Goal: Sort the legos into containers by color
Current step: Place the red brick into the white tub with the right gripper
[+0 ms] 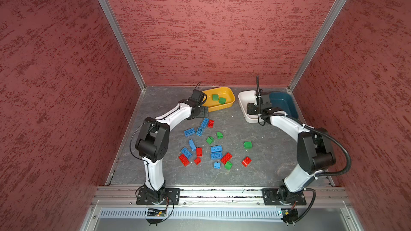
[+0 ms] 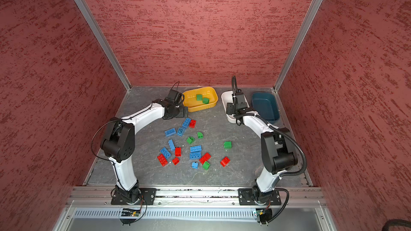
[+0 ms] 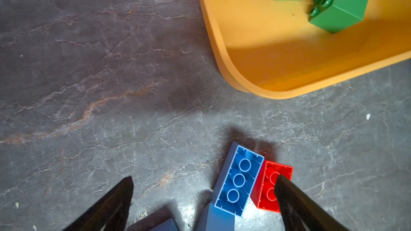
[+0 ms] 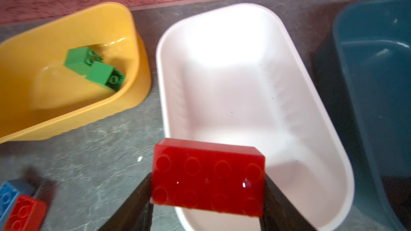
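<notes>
Both top views are evenly, brightly lit and sharp at the centre, with wide-angle stretching toward the edges. In the right wrist view glare washes out the white tub (image 4: 222, 74), and the red brick (image 4: 208, 178) close to the lens looks soft. In the left wrist view the blue brick (image 3: 238, 181) casts a dark shadow on the tabletop (image 3: 111, 74); the near wall of the yellow tub (image 3: 289, 63) is shaded.

A glossy, smooth finish is shown by the red oblong plastic brick (image 4: 208, 181) and the white plastic tub (image 4: 244, 74). The grey slate-like desk (image 3: 89, 85) is seen matt and veined. The red walls (image 1: 211, 30) are rough-textured, edged by brushed metal rails (image 1: 116, 30).
</notes>
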Controlling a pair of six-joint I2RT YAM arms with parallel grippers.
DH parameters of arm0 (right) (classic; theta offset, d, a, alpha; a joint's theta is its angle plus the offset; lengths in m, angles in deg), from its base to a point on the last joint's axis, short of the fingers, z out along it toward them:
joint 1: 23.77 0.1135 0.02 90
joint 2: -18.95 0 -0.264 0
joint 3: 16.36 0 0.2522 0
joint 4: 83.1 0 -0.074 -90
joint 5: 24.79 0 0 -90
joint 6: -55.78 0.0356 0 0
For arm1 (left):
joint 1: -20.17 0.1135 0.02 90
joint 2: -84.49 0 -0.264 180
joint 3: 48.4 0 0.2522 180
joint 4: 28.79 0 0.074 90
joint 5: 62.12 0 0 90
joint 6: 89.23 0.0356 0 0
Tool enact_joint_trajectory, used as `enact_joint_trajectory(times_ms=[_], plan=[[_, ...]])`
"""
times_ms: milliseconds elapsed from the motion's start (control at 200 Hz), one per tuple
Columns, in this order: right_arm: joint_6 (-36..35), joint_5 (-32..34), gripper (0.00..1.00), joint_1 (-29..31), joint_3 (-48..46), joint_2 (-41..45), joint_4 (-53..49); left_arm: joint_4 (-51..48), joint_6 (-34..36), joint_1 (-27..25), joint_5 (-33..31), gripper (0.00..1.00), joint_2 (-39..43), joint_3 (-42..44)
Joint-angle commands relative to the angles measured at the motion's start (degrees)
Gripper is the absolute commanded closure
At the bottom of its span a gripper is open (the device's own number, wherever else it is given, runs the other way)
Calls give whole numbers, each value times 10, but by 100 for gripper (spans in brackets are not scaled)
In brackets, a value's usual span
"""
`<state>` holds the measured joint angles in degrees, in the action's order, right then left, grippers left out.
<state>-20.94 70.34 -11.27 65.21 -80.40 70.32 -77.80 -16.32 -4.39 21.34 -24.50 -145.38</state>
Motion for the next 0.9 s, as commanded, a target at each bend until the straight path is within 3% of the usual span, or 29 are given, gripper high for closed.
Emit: enact_joint_trajectory(times_ms=[0,100,200,386,656,897], plan=[[2,-28,40,-16,56,-48,-17,-25,49,-14,7,0,6,4],[11,-24,35,-23,114,-97,-45,-39,62,-22,0,2,-2,0],[18,-14,19,-23,159,-120,-66,-51,70,-22,2,8,-12,-3],[23,-26,2,-24,125,-82,-27,-71,94,-23,27,24,-42,-24],[25,-10,1,-23,57,-25,-1,-74,147,-22,82,36,-82,-38],[32,-16,1,-24,49,-15,0,-74,153,-24,73,51,-114,-52]])
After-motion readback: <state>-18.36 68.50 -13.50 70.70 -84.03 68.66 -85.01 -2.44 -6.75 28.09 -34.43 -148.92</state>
